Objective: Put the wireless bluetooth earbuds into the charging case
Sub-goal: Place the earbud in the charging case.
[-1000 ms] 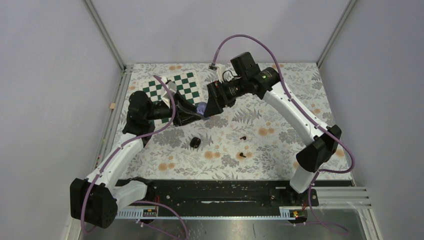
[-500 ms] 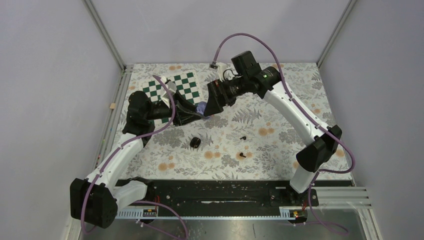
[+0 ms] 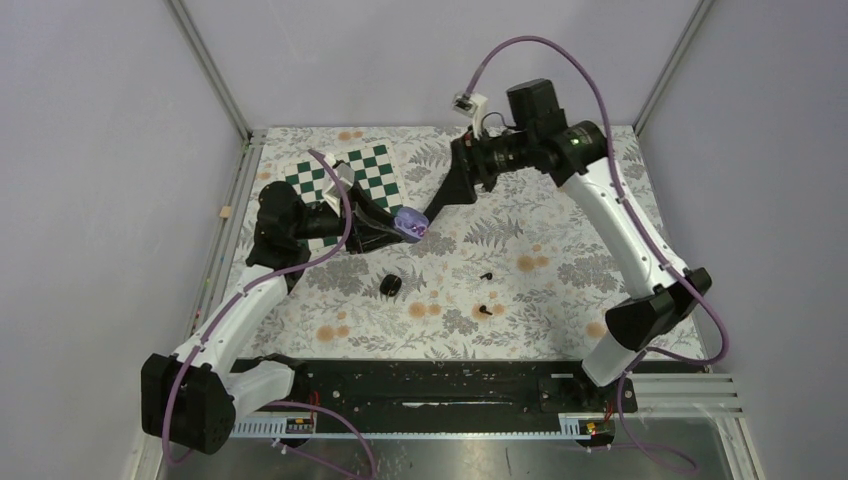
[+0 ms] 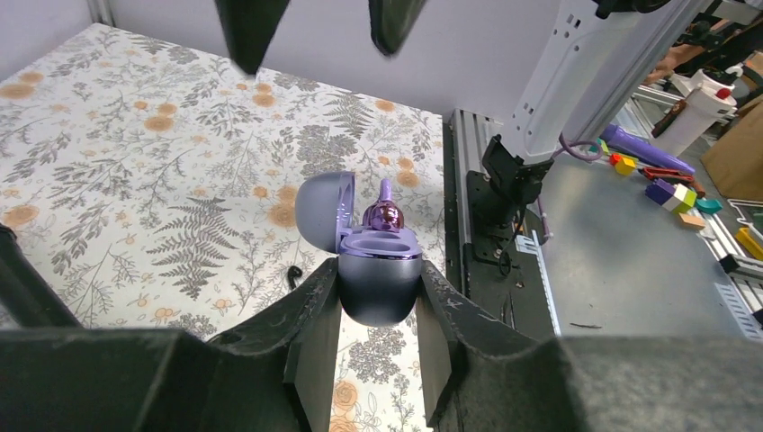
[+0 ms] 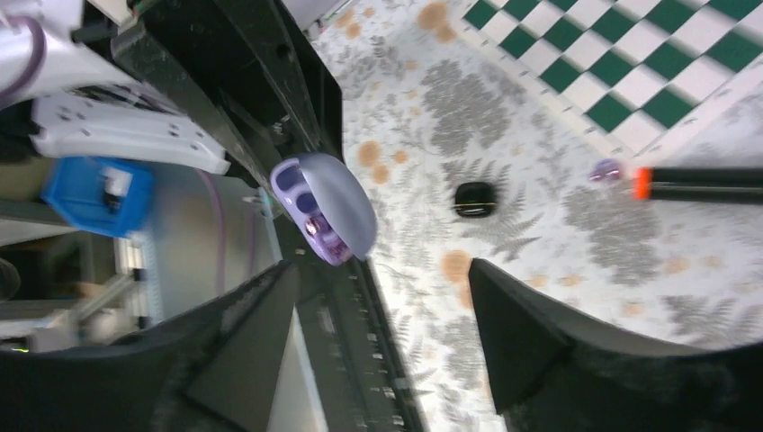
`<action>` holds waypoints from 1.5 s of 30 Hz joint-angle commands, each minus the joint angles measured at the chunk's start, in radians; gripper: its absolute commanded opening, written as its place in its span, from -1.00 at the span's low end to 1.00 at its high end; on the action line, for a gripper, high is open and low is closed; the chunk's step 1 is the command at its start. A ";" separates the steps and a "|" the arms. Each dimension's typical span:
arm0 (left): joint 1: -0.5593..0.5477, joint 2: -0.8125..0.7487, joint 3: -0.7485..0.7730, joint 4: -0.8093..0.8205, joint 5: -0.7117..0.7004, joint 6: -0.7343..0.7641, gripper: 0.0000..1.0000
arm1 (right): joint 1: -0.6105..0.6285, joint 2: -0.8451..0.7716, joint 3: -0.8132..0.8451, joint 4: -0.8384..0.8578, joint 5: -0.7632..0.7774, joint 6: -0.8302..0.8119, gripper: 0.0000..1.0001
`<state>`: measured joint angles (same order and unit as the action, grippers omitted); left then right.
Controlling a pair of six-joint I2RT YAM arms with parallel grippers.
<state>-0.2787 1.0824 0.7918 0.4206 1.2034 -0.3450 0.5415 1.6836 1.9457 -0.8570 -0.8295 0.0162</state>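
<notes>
In the top view, the purple case (image 3: pixel 412 223) is held, apparently raised off the table (image 3: pixel 560 230), by the left gripper (image 3: pixel 400 228). This is presumably done so that its sockets are presented to the right gripper (image 3: pixel 432 210), which hangs just beside it. Two black buds (image 3: pixel 486 275) lie well apart from it, and a black case (image 3: pixel 390 286) lies nearer the left arm.

In the left wrist view, the left fingers (image 4: pixel 315 315) are clamped on the case's lower shell and the lid (image 4: pixel 319 211) is swung open. One purple bud (image 4: pixel 385 214) stands in a socket, seemingly not pressed home. The other socket is empty.

In the right wrist view, the right fingers (image 5: pixel 531 351) are spread wide with nothing between them. A second purple bud (image 5: pixel 607 169) lies on the table beside the marker (image 5: pixel 702 183), near the checkerboard (image 5: pixel 630 63). It is probably the next thing to be fetched.
</notes>
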 commanded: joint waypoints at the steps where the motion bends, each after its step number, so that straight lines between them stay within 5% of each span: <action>1: -0.002 0.009 0.049 0.050 0.070 0.001 -1.00 | -0.030 -0.117 -0.003 -0.078 -0.061 -0.255 0.37; 4: 0.000 0.013 0.063 0.007 0.084 0.043 -1.00 | -0.024 -0.184 -0.105 -0.052 -0.053 -0.365 -0.01; 14: 0.001 0.003 0.120 -0.192 0.130 0.221 -1.00 | 0.093 -0.271 -0.240 0.050 0.034 -0.532 -0.33; 45: 0.000 -0.029 0.110 -0.223 0.115 0.288 -1.00 | 0.210 -0.174 -0.202 0.082 0.144 -0.558 -0.29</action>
<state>-0.2783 1.0798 0.8749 0.1585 1.2972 -0.0753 0.7357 1.4982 1.7023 -0.8021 -0.6914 -0.5278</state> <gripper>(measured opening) 0.327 0.357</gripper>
